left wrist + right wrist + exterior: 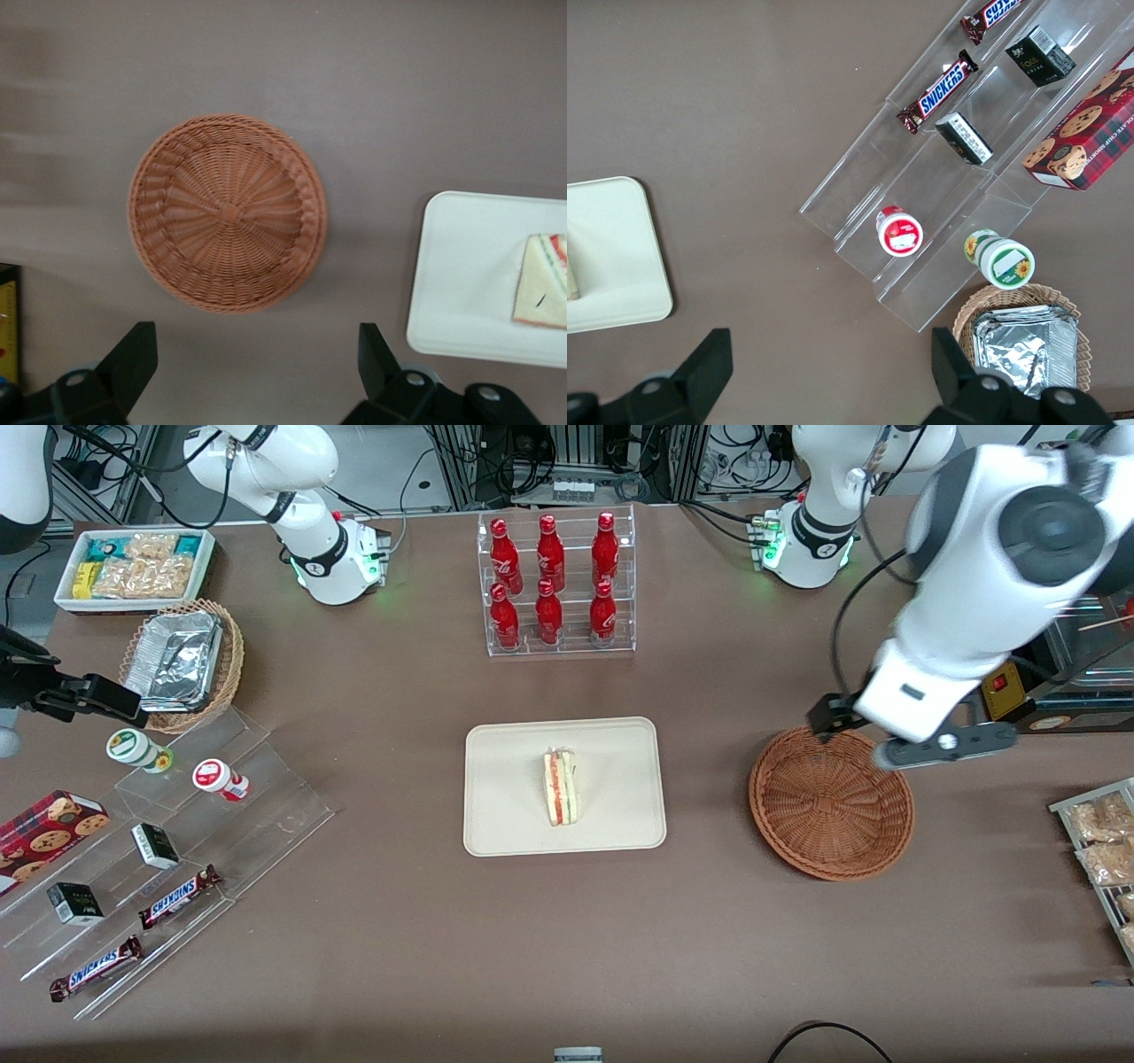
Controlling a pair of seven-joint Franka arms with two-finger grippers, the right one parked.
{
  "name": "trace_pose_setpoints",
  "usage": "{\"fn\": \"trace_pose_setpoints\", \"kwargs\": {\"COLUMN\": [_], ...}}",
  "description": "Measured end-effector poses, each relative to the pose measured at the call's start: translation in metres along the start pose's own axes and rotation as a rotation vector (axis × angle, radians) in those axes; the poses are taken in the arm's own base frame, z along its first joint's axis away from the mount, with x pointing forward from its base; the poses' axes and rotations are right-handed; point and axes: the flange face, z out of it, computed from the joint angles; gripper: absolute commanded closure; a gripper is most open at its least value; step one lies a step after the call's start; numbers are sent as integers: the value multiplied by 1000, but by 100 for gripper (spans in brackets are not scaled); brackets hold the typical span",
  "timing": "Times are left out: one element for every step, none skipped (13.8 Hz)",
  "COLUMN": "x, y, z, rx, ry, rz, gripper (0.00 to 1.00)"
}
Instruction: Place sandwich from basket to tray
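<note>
The sandwich [561, 788] [542, 282], a pale wedge with pink and green filling along its edge, lies on the cream tray [505, 797] [461, 274] at mid-table. Toward the working arm's end sits the reddish-brown woven basket [831, 806] [228, 212], with nothing in it. My left gripper [873, 746] [255, 335] hangs above the basket's rim on the side farther from the front camera. It is open, and only bare table shows between its fingers. An edge of the tray [611, 257] also shows in the right wrist view.
A clear rack of red bottles [555, 584] stands farther from the front camera than the tray. Toward the parked arm's end are a stepped acrylic shelf [221, 815] with candy bars and jars, a tan foil-container basket [182, 664] and a snack box [133, 567]. Packets on a rack [1103, 850] lie beside the basket.
</note>
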Motion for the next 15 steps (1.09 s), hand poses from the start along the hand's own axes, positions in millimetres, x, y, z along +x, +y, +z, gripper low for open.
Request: {"fn": "trace_pose_setpoints", "kwargs": {"x": [-1, -3, -4, -6, -9, -12, -16, -21, -24, -26, -26, -26, -25, -26, -26], "y": [-18, -36, -53, -66, -76, -81, -83, -85, -89, -94, -99, -105, -111, -115, -117], "z": [-3, -7, -10, -14, -18, -23, -27, -31, -35, -37, -37, -37, -37, -37, -38], "rx": [-6, -7, -9, -13, -17, -18, -18, -18, -18, -18, -19, -19, -19, -18, -17], "ry": [-5, -10, -11, -12, -15, -14, -9, -4, -1, 0, 0, -2, -6, -13, -18], "rz": [15, 27, 31, 27, 21, 17, 16, 15, 9, 0, -9, -19, -30, -36, -38], "gripper": [0, 0, 0, 0, 0, 0, 0, 0, 0, 0, 0, 0, 0, 0, 0]}}
